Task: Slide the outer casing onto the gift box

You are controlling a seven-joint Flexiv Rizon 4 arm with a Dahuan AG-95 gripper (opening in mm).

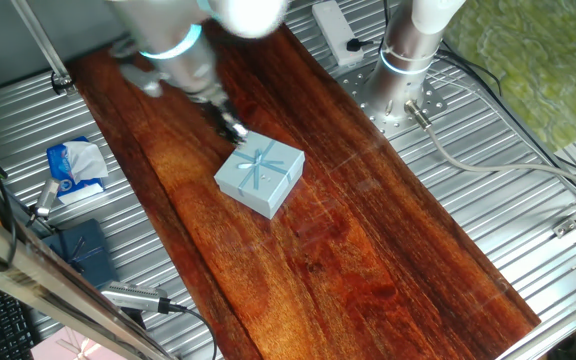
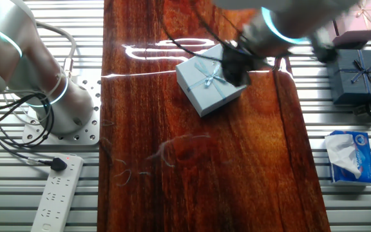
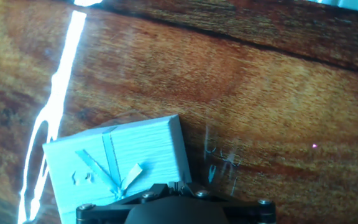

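The outer casing (image 1: 260, 174) is a pale-blue square sleeve with a light-blue ribbon bow. It lies flat on the wooden board, and shows in the other fixed view (image 2: 209, 84) and low left in the hand view (image 3: 117, 165). The gift box tray does not show as a separate thing anywhere. My gripper (image 1: 231, 129) is well above the casing's far corner, at its right edge in the other fixed view (image 2: 235, 68). In the hand view the fingertips (image 3: 178, 185) are pressed together with nothing between them, above the casing's edge.
A dark navy box (image 2: 359, 74) and a pink box (image 2: 361, 16) sit on the metal table beside the board. A tissue pack (image 2: 348, 156) lies nearer, also seen in both fixed views (image 1: 76, 168). The arm's base (image 1: 408, 62) and a power strip (image 2: 57, 193) stand on the other side.
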